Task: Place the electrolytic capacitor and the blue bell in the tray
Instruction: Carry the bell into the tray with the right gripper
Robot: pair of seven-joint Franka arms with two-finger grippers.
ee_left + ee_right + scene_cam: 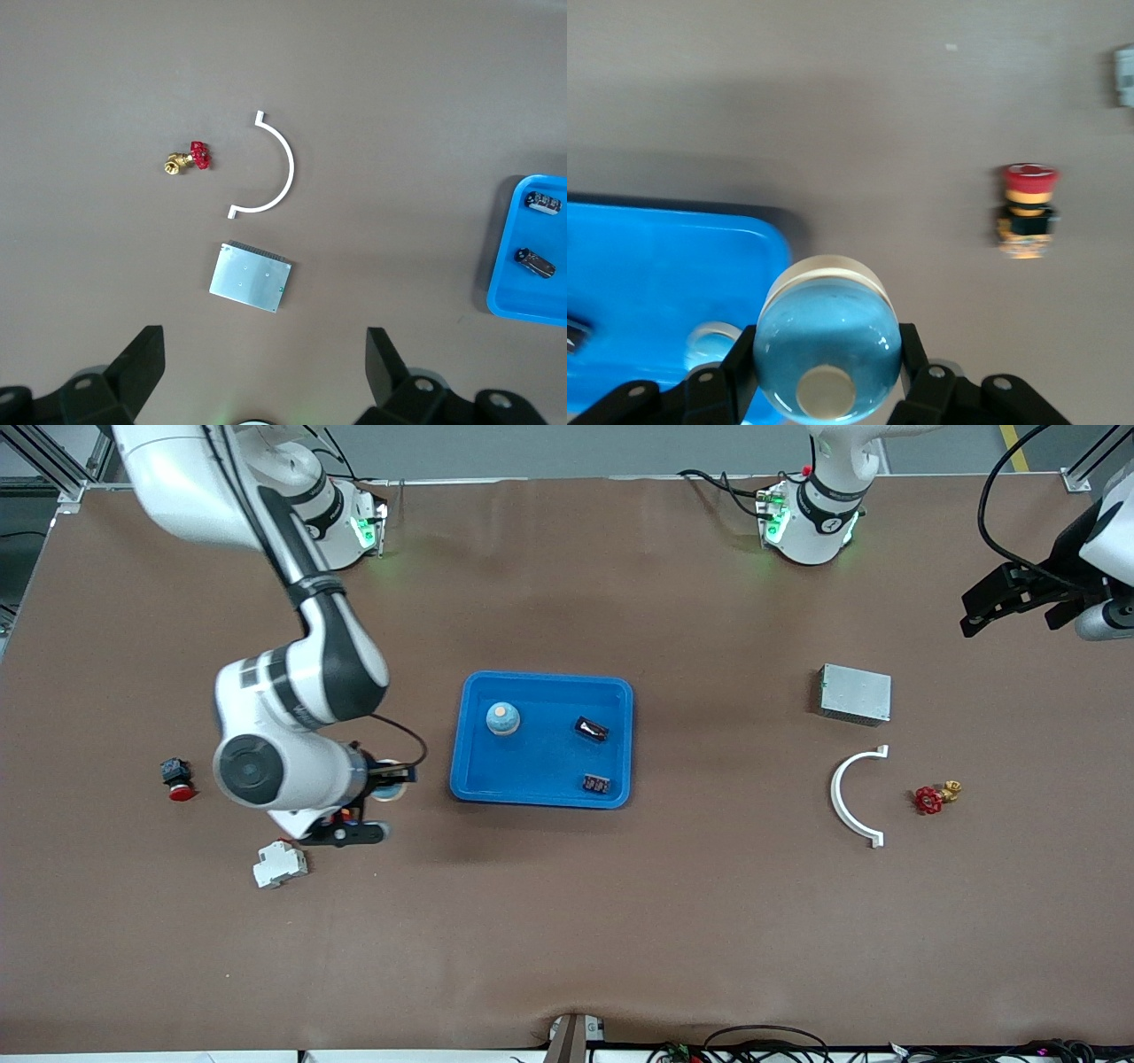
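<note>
My right gripper [828, 356] is shut on a blue bell [828, 341], a shiny blue dome with a cream knob. In the front view that held bell [391, 779] hangs over the table just beside the bright-blue tray [540, 766], toward the right arm's end. In the tray stand another blue bell [502, 718], a black electrolytic capacitor [591, 729] and a small dark part [596, 784]. The tray's corner [647, 283] shows under the held bell. My left gripper [1019, 613] waits open and holds nothing, high over the left arm's end of the table.
A red push button [178, 778] and a white breaker [280, 864] lie near the right arm. A grey metal box [854, 693], a white curved piece [849, 794] and a red-handled brass valve [935, 797] lie toward the left arm's end.
</note>
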